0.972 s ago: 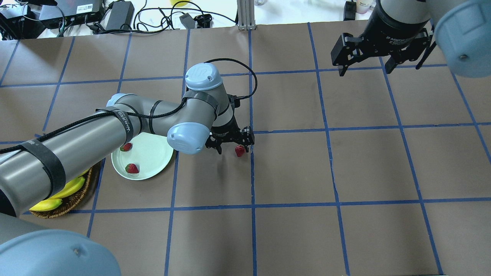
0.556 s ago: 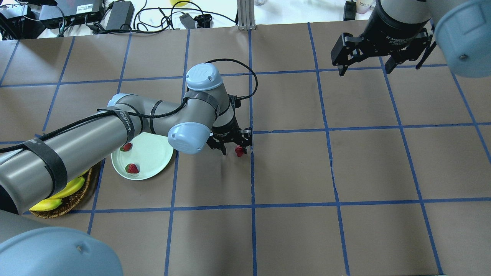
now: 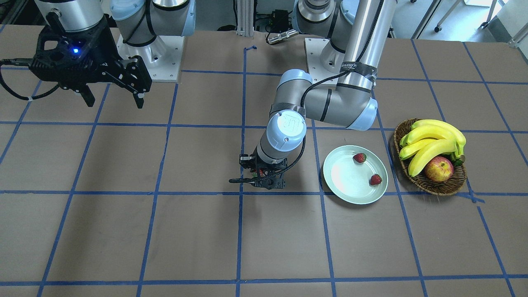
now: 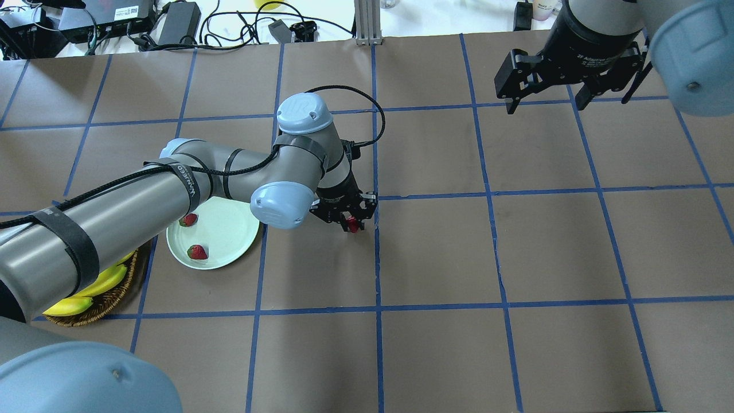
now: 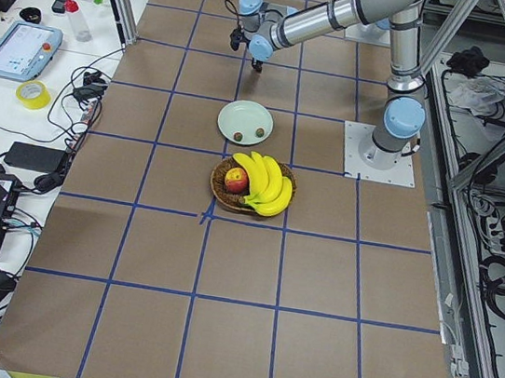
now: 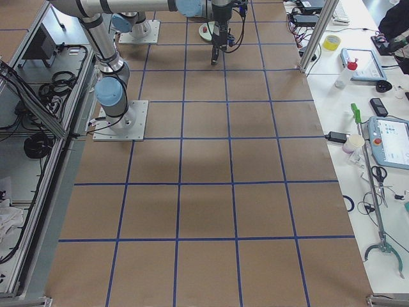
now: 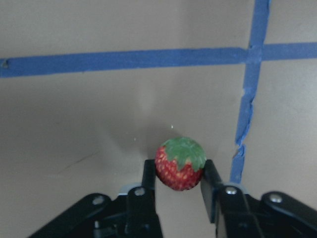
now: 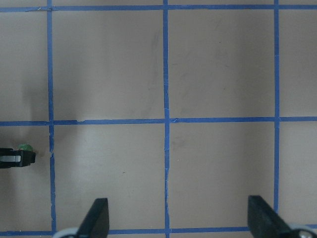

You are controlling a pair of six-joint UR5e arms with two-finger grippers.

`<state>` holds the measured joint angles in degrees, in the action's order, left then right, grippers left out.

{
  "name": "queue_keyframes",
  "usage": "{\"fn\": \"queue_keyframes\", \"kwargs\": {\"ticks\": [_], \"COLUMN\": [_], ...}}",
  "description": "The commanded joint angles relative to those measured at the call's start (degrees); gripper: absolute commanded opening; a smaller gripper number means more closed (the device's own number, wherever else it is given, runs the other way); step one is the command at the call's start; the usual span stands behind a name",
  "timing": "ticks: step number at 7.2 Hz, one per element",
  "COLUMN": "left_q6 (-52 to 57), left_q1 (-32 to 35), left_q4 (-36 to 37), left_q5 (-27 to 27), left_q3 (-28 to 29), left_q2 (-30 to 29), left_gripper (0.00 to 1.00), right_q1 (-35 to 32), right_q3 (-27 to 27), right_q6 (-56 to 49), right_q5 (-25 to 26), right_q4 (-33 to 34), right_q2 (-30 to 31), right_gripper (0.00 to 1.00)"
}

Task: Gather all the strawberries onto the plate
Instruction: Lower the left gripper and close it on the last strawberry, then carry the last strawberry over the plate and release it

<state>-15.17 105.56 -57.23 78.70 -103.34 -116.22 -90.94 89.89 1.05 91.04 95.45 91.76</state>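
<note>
Left gripper [image 4: 347, 221]: fingers [image 7: 148, 173] pinch the third strawberry [image 7: 180, 163] close to the bench [image 4: 516, 258], well in from every edge, apparently ready for transfer. The plate [image 3: 346, 189], nearer the robot's-left end, holds two strawberries [image 3: 359, 157]. Right gripper [image 3: 114, 100] hangs aside, fingers spread, unneeded.

Surface [image 4: 436, 252]: brown paper, gridded in blue tape.
Plate [image 3: 350, 181]: pale mint-green, plain.
Strawberries [image 3: 359, 157]: red with green leafy caps. The strawberry [image 7: 180, 163] in the left wrist view is the same, its red skin speckled with pale seeds.
Basket [image 3: 447, 187]: brown woven wicker.
Bananas [image 3: 433, 138]: yellow.
Apple [image 3: 439, 169]: red streaked with yellow.
Left hand [image 4: 350, 225]: black.
Right hand [image 3: 114, 103]: black, with one blue light on its mount.
Arms [image 4: 114, 218]: grey tubes, pale blue joint caps, black straps and cable.
</note>
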Motion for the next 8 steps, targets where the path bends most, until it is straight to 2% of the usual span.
{"fn": "queue_keyframes", "kwargs": {"ticks": [1,3,4,5,6,7,8], "left_q6": [-1.36,4.05,13.58,21.42,28.98,30.71,26.02], "left_q1": [-2.27,-12.43,-17.7,-24.11,-28.44,-29.26,-29.18], "left_q4": [-1.29,-7.77,-12.33,-13.51,-13.43,-12.91,-12.82], "left_q5": [0.4,0.49,4.32,10.71,11.3,11.22,10.43], "left_q3": [2.42,5.5,5.78,5.17,3.95,2.37,1.48], "left_q2": [2.13,5.03,5.56,6.09,4.97,4.95,4.95], "left_gripper": [0.0,0.0,0.0,0.0,0.0,0.0,0.4], "right_q1": [0.06,-0.03,-0.03,-0.03,0.06,0.06,0.06], "right_q3": [-0.06,-0.06,-0.06,-0.06,-0.06,-0.06,-0.06], "right_q6": [0.0,0.0,0.0,-0.09,-0.09,-0.17,-0.17], "right_q5": [-0.07,-0.07,-0.16,-0.07,0.02,0.02,0.02], "right_q4": [0.0,0.0,0.0,0.0,0.0,0.0,0.0], "right_q2": [0.0,0.0,0.0,-0.09,0.0,0.0,0.0], "right_gripper": [1.0,1.0,1.0,1.0,1.0,1.0,1.0]}}
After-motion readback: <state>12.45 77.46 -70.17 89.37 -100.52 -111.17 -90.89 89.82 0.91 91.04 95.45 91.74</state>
